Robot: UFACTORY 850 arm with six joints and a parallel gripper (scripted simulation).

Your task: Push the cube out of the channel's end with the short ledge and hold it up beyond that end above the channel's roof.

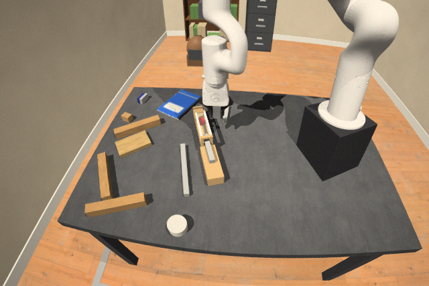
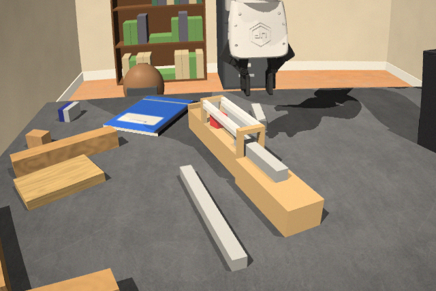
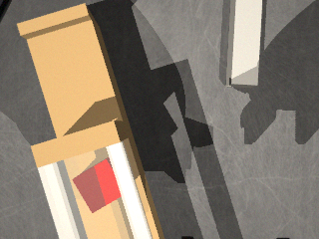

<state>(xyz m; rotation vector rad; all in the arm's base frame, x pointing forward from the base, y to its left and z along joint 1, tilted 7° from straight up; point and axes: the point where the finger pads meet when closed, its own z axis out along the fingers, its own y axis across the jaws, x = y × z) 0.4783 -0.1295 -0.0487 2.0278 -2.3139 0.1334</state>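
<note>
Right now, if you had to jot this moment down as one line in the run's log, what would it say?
gripper: part open, holding nothing, raised beside channel | red cube: inside channel | grey rod: lying in near end | cube not out yet

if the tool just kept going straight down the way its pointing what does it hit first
Most likely the bare table top. The tool hangs fingers-down beside the channel, not over it, and seems to miss the short grey stick, though depth is unclear.

Red cube inside the channel
The red cube (image 2: 217, 120) rests skewed between the tan channel's (image 2: 278, 200) white rails, below the claw (image 2: 257, 86).
</note>
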